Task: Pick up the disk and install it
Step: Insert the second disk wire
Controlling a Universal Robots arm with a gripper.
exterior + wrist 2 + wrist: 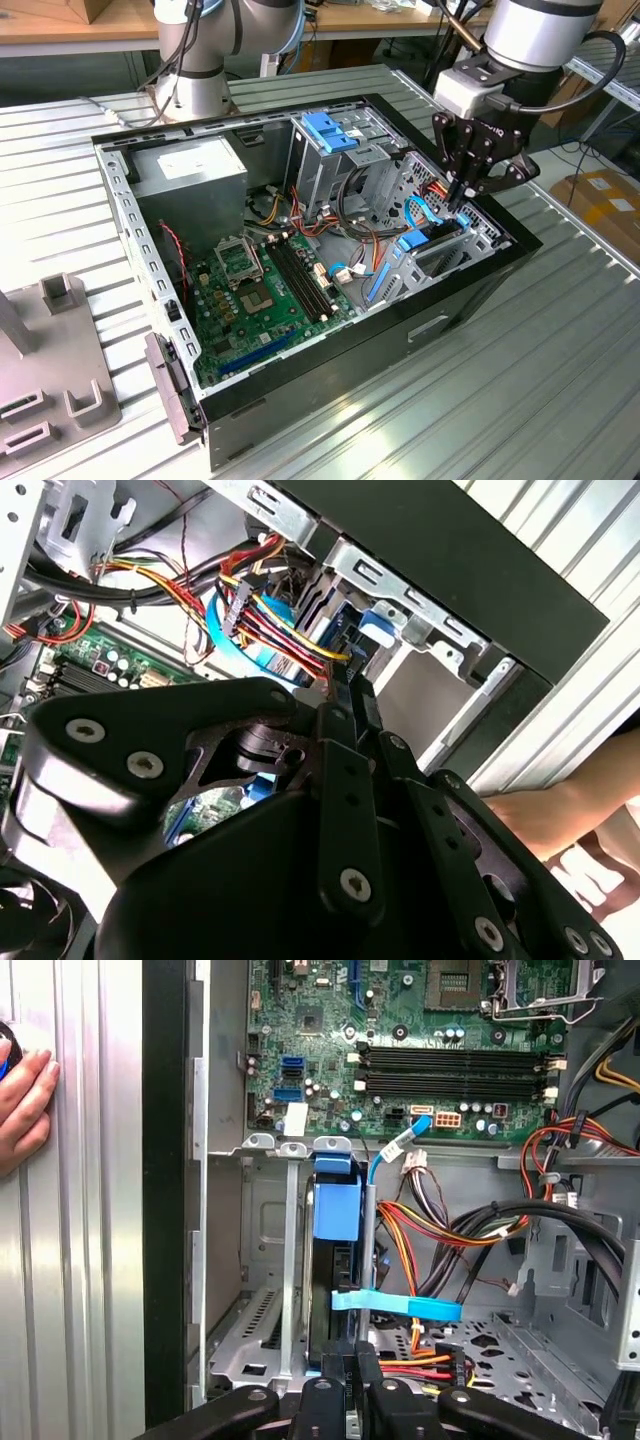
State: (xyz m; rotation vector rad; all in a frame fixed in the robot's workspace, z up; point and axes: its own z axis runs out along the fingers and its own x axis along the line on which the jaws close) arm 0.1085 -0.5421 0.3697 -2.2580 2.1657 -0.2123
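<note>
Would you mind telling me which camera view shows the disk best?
The first wrist view: the disk stands on edge in its bay, blue carrier facing the camera. In the second wrist view, cables and the gripper largely cover it; the exterior view shows little beyond blue plastic.

Your view of the disk (335, 1210) is edge-on only, its lower end hidden behind the gripper (355, 1360); the hand (22, 1100) is cropped.

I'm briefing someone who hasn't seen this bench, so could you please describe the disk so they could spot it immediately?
Start at the open computer case on the ribbed metal table. The disk stands on edge in the drive bay under the end effector. Its blue plastic carrier distinguishes it from the grey bay frame around it.
</note>
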